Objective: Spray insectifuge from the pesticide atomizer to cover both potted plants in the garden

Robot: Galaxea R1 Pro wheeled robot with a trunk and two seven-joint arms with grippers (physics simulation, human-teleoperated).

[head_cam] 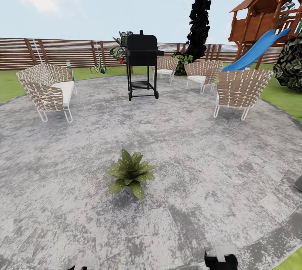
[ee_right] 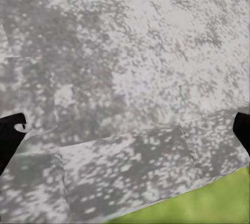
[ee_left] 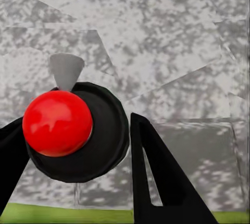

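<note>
Item: one potted plant with broad pointed green leaves [head_cam: 131, 173], standing mid-way across your round grey paved patch [head_cam: 201, 152].
Your left pincer [ee_left: 73, 151] pinches a black-collared, red-knobbed sprayer top [ee_left: 57, 122]; your right pincer [ee_right: 125, 130] is spread wide over paving.

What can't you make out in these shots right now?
- Head view: pot of the potted plant, hidden under its leaves.
- Left wrist view: body of the pesticide atomizer, hidden beneath its red top.
- Head view: a dark object, cut off by the right edge.
</note>
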